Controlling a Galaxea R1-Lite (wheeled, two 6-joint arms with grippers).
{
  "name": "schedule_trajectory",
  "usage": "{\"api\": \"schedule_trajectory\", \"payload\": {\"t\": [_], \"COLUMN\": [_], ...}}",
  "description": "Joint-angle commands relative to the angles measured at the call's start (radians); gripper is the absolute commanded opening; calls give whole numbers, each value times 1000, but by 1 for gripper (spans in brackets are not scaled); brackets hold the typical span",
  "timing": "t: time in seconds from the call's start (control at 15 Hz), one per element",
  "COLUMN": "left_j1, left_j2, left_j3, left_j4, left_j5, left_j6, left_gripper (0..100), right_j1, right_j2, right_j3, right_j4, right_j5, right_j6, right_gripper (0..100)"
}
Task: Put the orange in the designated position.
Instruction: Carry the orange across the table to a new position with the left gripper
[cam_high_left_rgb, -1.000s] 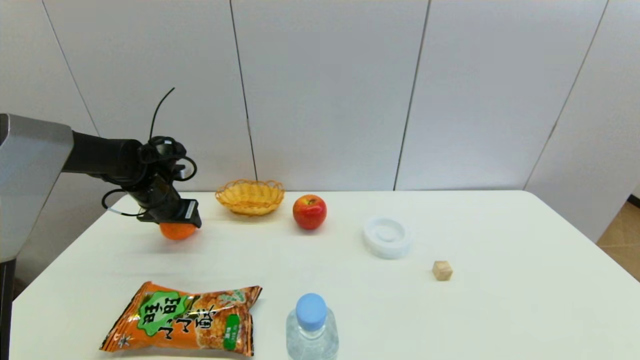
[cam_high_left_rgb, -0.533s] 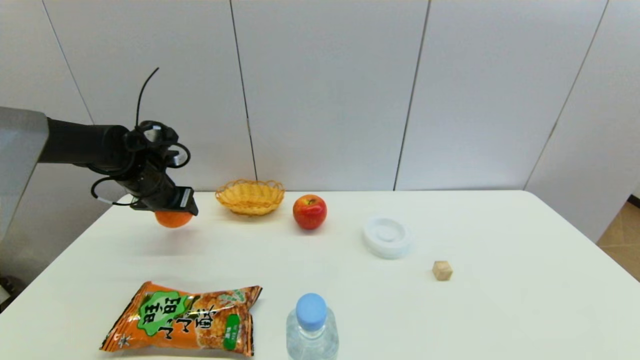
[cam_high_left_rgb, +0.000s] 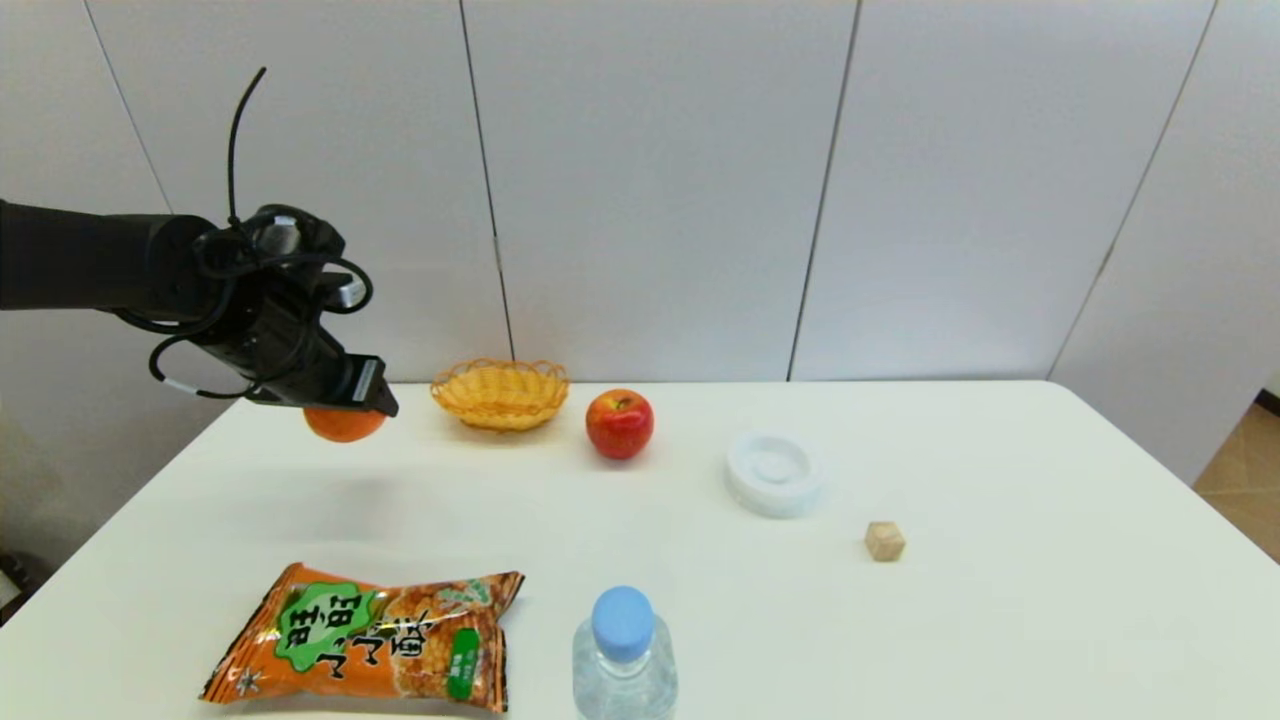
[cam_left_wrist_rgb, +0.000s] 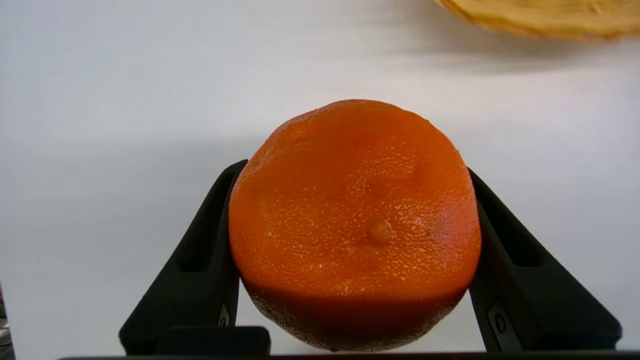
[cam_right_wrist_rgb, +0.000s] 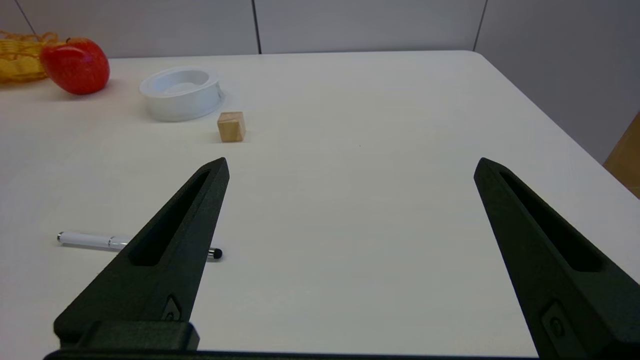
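Note:
The orange (cam_high_left_rgb: 344, 423) hangs above the far left part of the white table (cam_high_left_rgb: 640, 480), held from above by my left gripper (cam_high_left_rgb: 345, 405). The left wrist view shows the orange (cam_left_wrist_rgb: 355, 225) filling the gap between the two black fingers (cam_left_wrist_rgb: 200, 260), well clear of the tabletop, with my left gripper (cam_left_wrist_rgb: 355, 170) shut on it. My right gripper (cam_right_wrist_rgb: 350, 165) is out of the head view; in its own wrist view it stands open and empty over bare table near the front right. The designated position carries no mark that I can see.
A yellow wicker basket (cam_high_left_rgb: 500, 393), a red apple (cam_high_left_rgb: 619, 423), a round white dish (cam_high_left_rgb: 774, 473) and a small wooden cube (cam_high_left_rgb: 884, 541) lie across the far half. An orange snack bag (cam_high_left_rgb: 370, 640) and a blue-capped water bottle (cam_high_left_rgb: 624, 655) sit at the front. A white pen (cam_right_wrist_rgb: 100, 241) lies near my right gripper.
My left gripper has risen with the orange in it, lifting the fruit off the table and shifting slightly left. Nothing else has moved.

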Motion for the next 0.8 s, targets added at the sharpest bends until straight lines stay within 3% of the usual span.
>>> {"api": "schedule_trajectory", "payload": {"t": [0.07,0.8], "left_j1": [-70,-139], "left_j2": [-105,-168], "left_j3": [117,292], "left_j4": [2,2], "left_j5": [-1,-31], "left_j6": [-1,-4], "left_gripper": [0,0], "right_j1": [0,0], "right_j2": [1,1], "right_j3": [-1,-1], "right_j4": [0,0], "right_j5": [0,0], "right_j6": [0,2], "right_gripper": [100,100]}}
